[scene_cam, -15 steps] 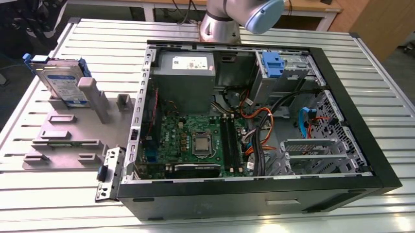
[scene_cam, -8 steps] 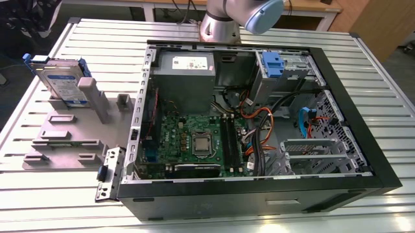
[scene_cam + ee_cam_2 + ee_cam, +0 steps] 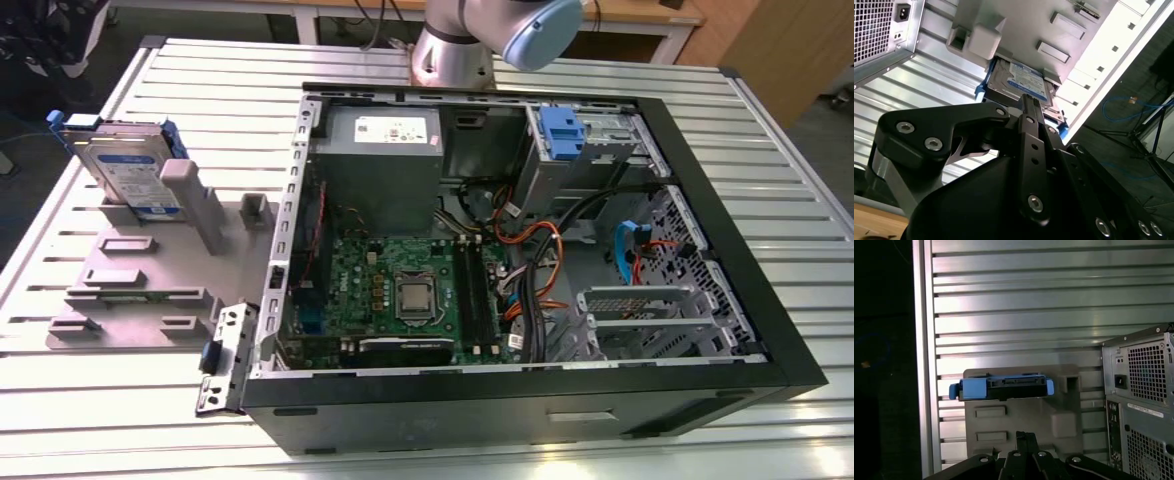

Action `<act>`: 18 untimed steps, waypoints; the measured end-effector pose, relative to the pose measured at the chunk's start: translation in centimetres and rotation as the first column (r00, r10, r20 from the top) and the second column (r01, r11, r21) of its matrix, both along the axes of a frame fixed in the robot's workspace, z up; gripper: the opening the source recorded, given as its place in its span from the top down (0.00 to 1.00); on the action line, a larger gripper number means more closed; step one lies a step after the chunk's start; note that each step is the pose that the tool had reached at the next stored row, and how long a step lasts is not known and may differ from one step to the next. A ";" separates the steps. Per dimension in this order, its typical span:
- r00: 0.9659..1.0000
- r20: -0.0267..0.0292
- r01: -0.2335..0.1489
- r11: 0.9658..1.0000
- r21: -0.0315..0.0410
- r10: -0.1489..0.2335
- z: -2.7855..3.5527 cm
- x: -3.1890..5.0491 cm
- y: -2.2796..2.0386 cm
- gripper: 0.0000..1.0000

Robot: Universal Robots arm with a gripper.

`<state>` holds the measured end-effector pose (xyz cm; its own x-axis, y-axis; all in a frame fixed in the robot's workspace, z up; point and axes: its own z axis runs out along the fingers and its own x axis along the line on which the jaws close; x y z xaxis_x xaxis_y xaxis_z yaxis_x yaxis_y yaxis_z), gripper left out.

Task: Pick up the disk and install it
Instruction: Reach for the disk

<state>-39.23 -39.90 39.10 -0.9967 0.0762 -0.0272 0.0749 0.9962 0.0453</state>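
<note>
The disk (image 3: 127, 165) stands on edge in a slot of the grey fixture plate (image 3: 147, 270). It sits at the plate's far end, close to the table's (image 3: 747, 130) far corner on the exterior view's left. Its label faces the table's near side, not the open computer case (image 3: 534, 405), which occupies the table's middle, and blue rails run along its sides. In both wrist views the gripper (image 3: 1026, 102) (image 3: 1025, 436) hangs above the disk (image 3: 1024, 80) (image 3: 1001, 387), apart from it. Its jaws look pressed together with nothing between them. Inside the case, the power supply (image 3: 380, 165) fills the far corner, the motherboard (image 3: 400, 280) lies below it, and a drive bay with a blue latch (image 3: 567, 128) sits along the far wall. The robot arm (image 3: 467, 40) rises at the table's far edge.
</note>
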 end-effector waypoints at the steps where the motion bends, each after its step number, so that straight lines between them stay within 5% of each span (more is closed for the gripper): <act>1: 1.000 0.000 0.000 1.000 0.000 0.000 0.00 -0.19 0.00 0.89; 18: 1.000 0.000 0.000 1.000 0.000 0.000 -0.11 -3.43 0.00 0.89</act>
<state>-42.67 -39.89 38.99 -0.9967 0.0762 -0.0272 0.0750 0.9962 0.0453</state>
